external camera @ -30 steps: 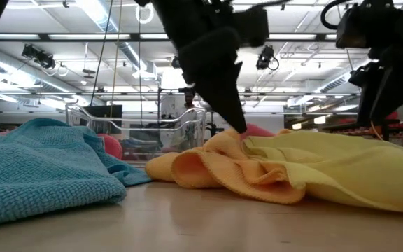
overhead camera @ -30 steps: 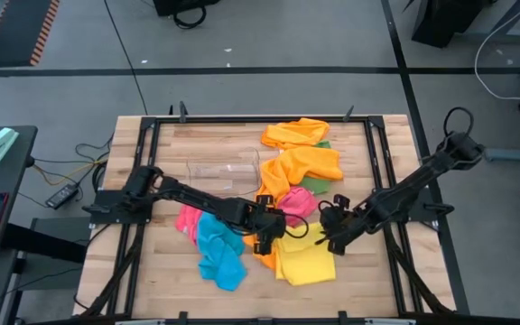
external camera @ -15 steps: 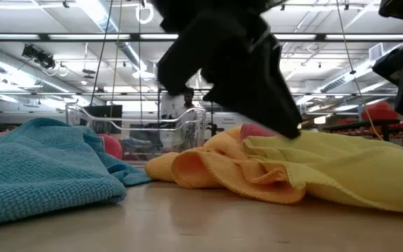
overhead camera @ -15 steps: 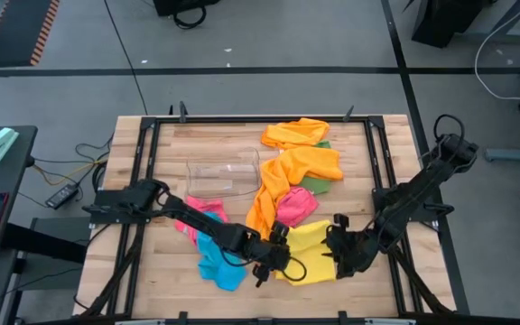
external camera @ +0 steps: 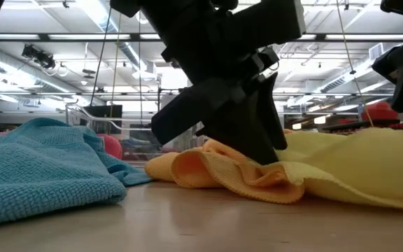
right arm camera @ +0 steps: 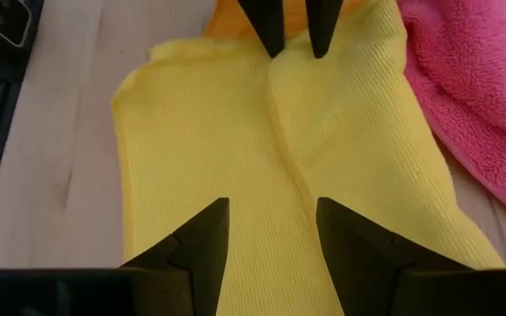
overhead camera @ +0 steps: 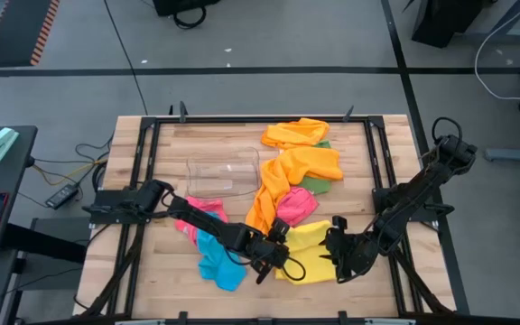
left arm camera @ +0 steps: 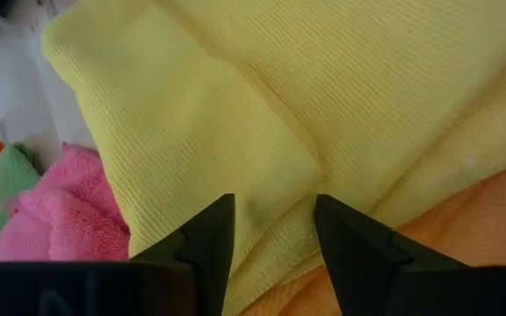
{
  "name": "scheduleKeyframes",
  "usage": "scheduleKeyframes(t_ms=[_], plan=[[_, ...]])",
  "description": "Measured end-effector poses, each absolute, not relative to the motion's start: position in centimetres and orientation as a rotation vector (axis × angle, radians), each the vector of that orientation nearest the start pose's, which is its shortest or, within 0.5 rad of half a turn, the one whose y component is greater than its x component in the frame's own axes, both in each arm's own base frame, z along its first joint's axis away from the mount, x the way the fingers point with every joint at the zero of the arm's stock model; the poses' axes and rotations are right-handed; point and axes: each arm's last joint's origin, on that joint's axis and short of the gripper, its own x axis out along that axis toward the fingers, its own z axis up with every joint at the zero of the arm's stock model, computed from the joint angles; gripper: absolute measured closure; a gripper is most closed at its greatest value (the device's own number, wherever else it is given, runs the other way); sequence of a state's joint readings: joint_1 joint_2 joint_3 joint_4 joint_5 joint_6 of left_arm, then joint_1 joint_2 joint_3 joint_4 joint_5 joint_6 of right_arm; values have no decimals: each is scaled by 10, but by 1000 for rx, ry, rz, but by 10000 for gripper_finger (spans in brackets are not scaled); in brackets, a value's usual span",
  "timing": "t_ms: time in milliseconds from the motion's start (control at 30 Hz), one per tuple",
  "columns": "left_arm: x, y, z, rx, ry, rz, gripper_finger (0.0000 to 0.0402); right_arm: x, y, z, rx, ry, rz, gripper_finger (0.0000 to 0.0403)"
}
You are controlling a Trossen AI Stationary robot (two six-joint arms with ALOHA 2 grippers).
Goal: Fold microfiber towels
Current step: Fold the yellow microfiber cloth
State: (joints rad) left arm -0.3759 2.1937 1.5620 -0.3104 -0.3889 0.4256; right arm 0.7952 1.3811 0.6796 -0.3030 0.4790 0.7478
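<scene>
Lying flat near the front edge of the table, the yellow towel [overhead camera: 310, 253] sits right between the two grippers. The left gripper [overhead camera: 278, 262] is at its left end and the right gripper [overhead camera: 339, 262] is at its right end, so each arm is close to one end. The towel's long side runs across the table from one gripper to the other, and a soft crease runs down its middle.

Seen from the left wrist, the two dark fingers [left arm camera: 207, 237] stand partly open just above the yellow cloth, with nothing between them yet. Seen from the right wrist, its fingers [right arm camera: 200, 235] are partly open too, over the other end of the towel, and hold nothing. I think both need to come down and pinch an edge.

Just behind the yellow towel lies the pink towel [overhead camera: 294, 206], and a blue towel [overhead camera: 217, 255] is off to the left. Farther back are the orange towels [overhead camera: 301, 153] and a bit of green towel [overhead camera: 316, 185].
</scene>
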Motion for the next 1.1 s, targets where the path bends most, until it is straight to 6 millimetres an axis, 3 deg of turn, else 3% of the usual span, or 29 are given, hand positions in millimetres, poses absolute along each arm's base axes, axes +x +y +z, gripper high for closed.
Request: scheduleKeyframes(t_ms=[167, 433, 733, 1100], plan=[[434, -158, 145, 762, 884, -181, 275, 183, 166, 172, 101, 832, -34, 222], [436, -152, 145, 748, 888, -165, 390, 184, 168, 173, 101, 817, -18, 222], [438, -154, 175, 743, 882, -176, 392, 184, 168, 173, 95, 818, -12, 222], [432, -151, 170, 722, 976, -244, 382, 184, 168, 174, 91, 815, -8, 222]])
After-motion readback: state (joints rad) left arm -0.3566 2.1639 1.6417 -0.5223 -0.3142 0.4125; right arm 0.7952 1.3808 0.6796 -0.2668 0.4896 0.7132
